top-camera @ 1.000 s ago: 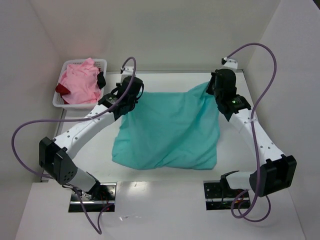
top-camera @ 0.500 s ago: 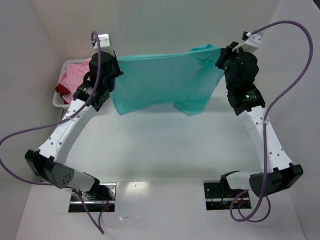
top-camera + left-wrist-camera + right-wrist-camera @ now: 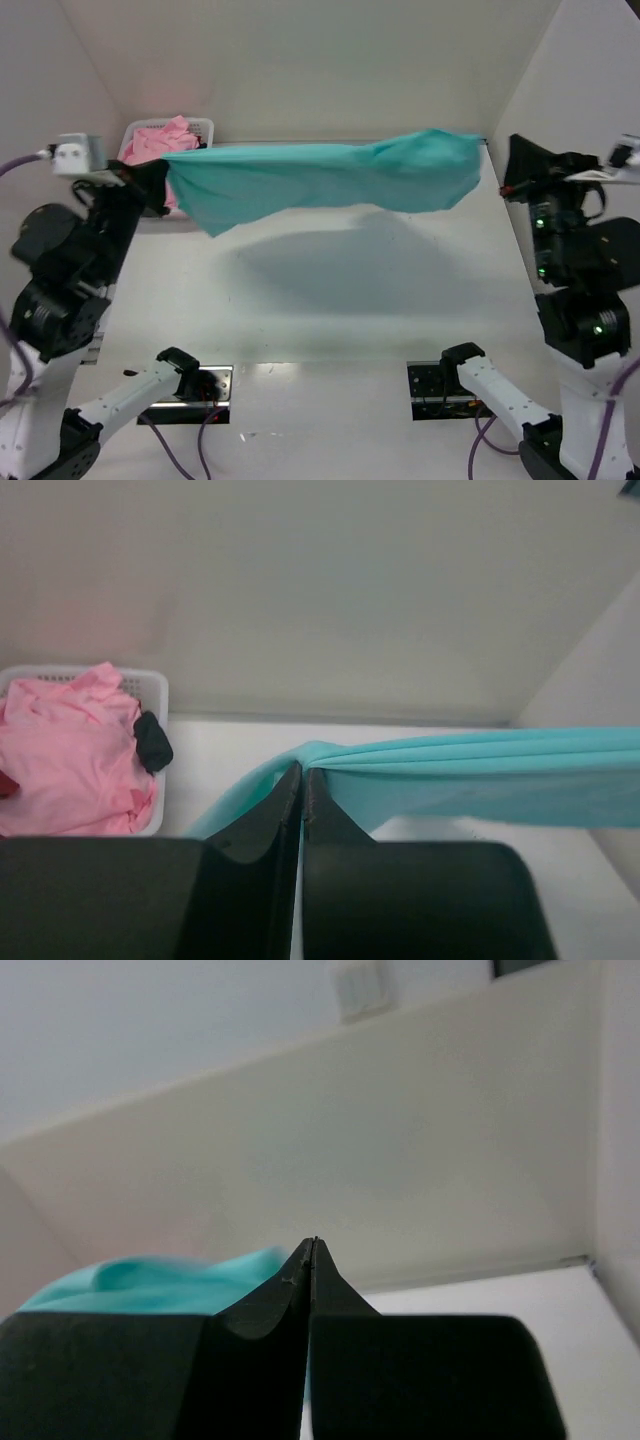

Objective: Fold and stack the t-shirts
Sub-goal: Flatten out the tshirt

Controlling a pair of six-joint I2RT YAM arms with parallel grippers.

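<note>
Left end effector [image 3: 301, 780]: fingers pressed together, clamped on a bunched edge of the teal t-shirt [image 3: 330, 180]. Right end effector [image 3: 312, 1250]: fingers together too. The wrist view shows teal cloth just beside the tips, and in the top view the shirt hangs between both arms, but it isn't pinched there. The shirt is stretched in the air as a sagging, twisted band high above the desk [image 3: 350, 300], touching nothing else. The step looks like spreading it out before laying it flat. To do it well, pinch the free right end too, then keep both grips firm and level and hold even tension so the twist drops out. Lower the hanging edge onto the desk first, then drag back so the cloth lands without wrinkles, and don't let go early. Counts: two arms, one teal shirt aloft, one white basket [image 3: 155, 685] at far left. Inside it are one pink t-shirt [image 3: 70, 750], a sliver of the dark red t-shirt [image 3: 5, 785], and one small black item [image 3: 152, 740], unclear what.
</note>
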